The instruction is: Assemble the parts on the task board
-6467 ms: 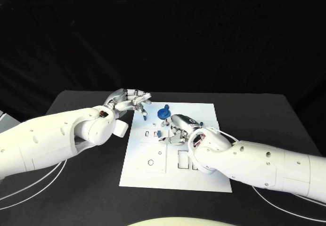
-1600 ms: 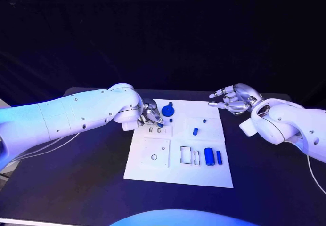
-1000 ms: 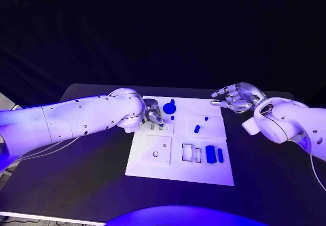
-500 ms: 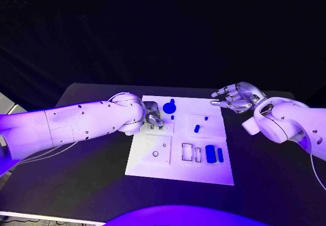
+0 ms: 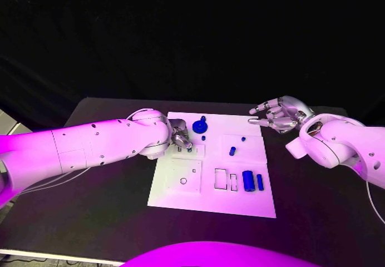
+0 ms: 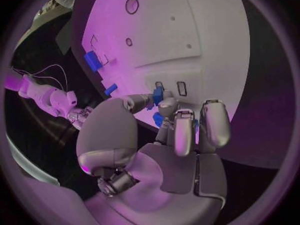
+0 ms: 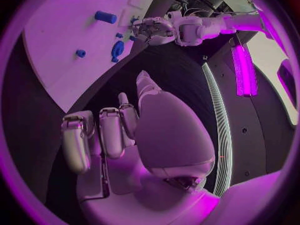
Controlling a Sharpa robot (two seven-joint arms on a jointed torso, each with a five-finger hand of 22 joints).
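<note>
We see the left hand point(image 5: 179, 139) at the task board point(image 5: 211, 192) — its ten o'clock corner — fingers pinching a small blue part point(image 6: 158, 94) over two slots. The right hand point(image 5: 278, 114) hovers off the board at two o'clock (fingers loosely curled, holding nothing). A blue cylinder point(image 5: 248, 181) lies at four o'clock.

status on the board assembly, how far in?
Done: unclear; two blue parts sit by the rectangular slots at the white task board's near right. In hand: the left hand pinches a small blue piece over the small slots. Left: loose blue parts mid-board. The right hand hovers off the board, holding nothing.
</note>
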